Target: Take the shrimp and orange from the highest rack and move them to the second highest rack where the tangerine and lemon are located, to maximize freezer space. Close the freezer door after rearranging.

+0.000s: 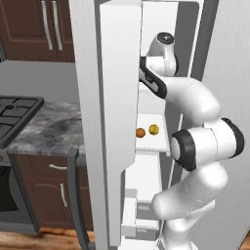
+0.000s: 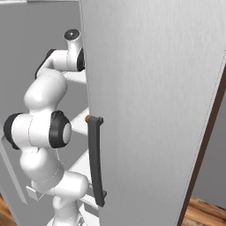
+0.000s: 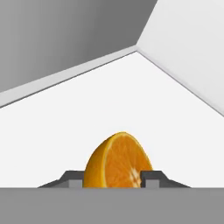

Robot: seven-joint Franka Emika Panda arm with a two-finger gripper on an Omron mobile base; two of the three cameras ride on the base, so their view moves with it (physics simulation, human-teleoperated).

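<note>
Arm: the white arm [image 1: 195, 146] rises beside the open freezer and bends into its upper part, the wrist level with the highest rack; in the right base view the arm [image 2: 39, 132] stands left of the steel door

Pincer: in the hand view the pincer [image 3: 112, 177] has its two dark fingertips [image 3: 151, 177] standing on either side of the orange, right against its edges; I cannot tell whether they press on the fruit or merely flank it

Orange: a cut half orange [image 3: 117, 161], its flesh facing the camera, sits on the white floor of the highest rack [image 3: 131, 100], near the corner where the white back wall meets the grey side wall

Second highest rack: a white shelf [image 1: 158, 141] below the arm's wrist, carrying two small round fruits

Tangerine: the orange-coloured ball [image 1: 140, 132] on that shelf, to the left

Lemon: the yellow ball [image 1: 154, 129] just beside the tangerine, on its right, the two apart

Freezer door: the door [image 1: 117, 122] stands open, edge-on in the left base view; in the right base view the steel door [image 2: 154, 110] with its dark handle [image 2: 96, 161] hides most of the interior

Surroundings: a marble surface [image 1: 44, 127] and a stove [image 1: 14, 112] lie left of the freezer, dark wood cabinets above and below
</note>
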